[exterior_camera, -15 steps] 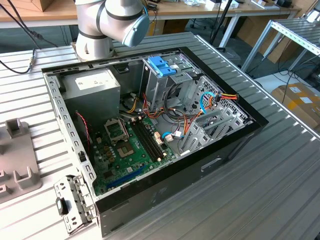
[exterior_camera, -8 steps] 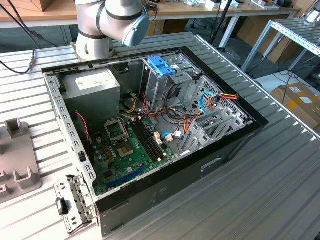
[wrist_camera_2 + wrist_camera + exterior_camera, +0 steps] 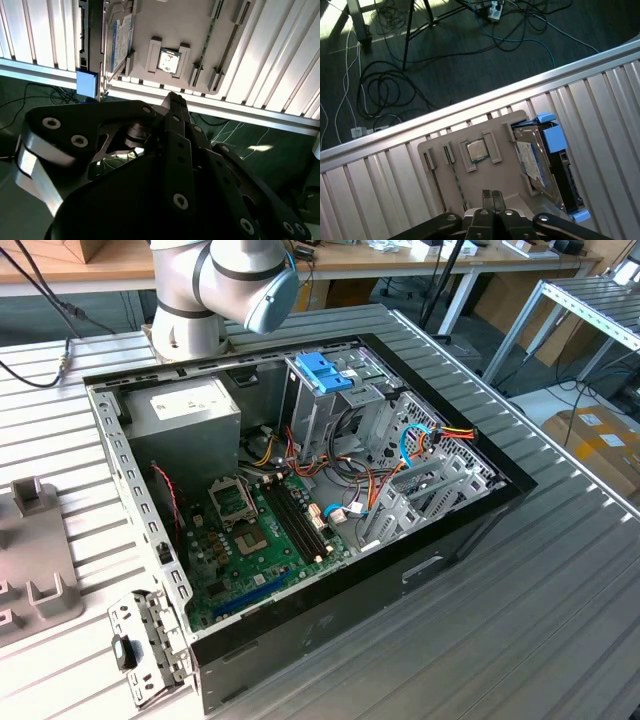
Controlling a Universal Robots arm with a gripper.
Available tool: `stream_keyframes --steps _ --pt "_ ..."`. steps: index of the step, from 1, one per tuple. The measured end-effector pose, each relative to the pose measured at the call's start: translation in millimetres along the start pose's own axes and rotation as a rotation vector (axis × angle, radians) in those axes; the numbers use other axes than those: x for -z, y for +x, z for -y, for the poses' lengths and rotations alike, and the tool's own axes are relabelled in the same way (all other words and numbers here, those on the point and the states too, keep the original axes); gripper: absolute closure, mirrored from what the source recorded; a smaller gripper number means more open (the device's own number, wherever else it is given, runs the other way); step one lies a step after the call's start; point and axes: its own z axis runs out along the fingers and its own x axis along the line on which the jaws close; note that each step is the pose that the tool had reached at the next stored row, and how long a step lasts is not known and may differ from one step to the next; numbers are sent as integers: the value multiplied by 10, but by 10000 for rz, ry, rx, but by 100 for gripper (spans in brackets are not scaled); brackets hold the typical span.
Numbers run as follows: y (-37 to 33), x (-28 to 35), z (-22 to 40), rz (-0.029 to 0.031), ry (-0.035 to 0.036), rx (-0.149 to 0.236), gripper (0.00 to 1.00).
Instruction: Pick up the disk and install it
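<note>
The disk (image 3: 532,161), a grey-silver drive in a bright blue carrier frame, stands on its edge in a slot of a grey holder plate (image 3: 485,177) on the ribbed aluminium table. In the second wrist view the disk (image 3: 119,40) sits at one end of the same plate (image 3: 200,30). My gripper (image 3: 492,195) hangs above the plate's middle, off to the side of the disk and clear of it. Its fingertips are pressed together with nothing between them. The black gripper (image 3: 175,98) body hides much of the second wrist view.
A processor chip (image 3: 476,150) lies in a pocket of the plate, beside thin memory sticks (image 3: 451,170). In the exterior view the open computer case (image 3: 300,490) lies on the table, its metal drive cage (image 3: 335,405) topped by a blue bracket (image 3: 322,370). Cables cover the floor (image 3: 420,65) past the table's edge.
</note>
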Motion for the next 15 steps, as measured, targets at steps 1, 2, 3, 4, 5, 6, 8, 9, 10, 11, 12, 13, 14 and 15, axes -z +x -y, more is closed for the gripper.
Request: stream_keyframes --steps 1,2,3,4,5,6,8,9,10,11,12,13,14,15 --pt "0 0 0 -3 -2 75 89" --pt "0 0 0 -5 -3 124 89" --pt "0 0 0 -8 -4 174 89" --pt "0 0 0 -9 -5 219 89" --pt "0 0 0 -11 -6 267 89" --pt "0 1 0 -14 -8 317 89" --pt "0 0 0 -18 -10 426 89" --pt "0 0 0 -20 -11 477 89" --pt "0 0 0 -22 -12 525 89" --pt "0 0 0 -24 -13 566 89" --pt "0 0 0 -25 -14 612 89" --pt "0 0 0 -27 -15 659 89" --pt "0 0 0 -29 -17 701 89" --pt "0 0 0 -31 -17 748 89"
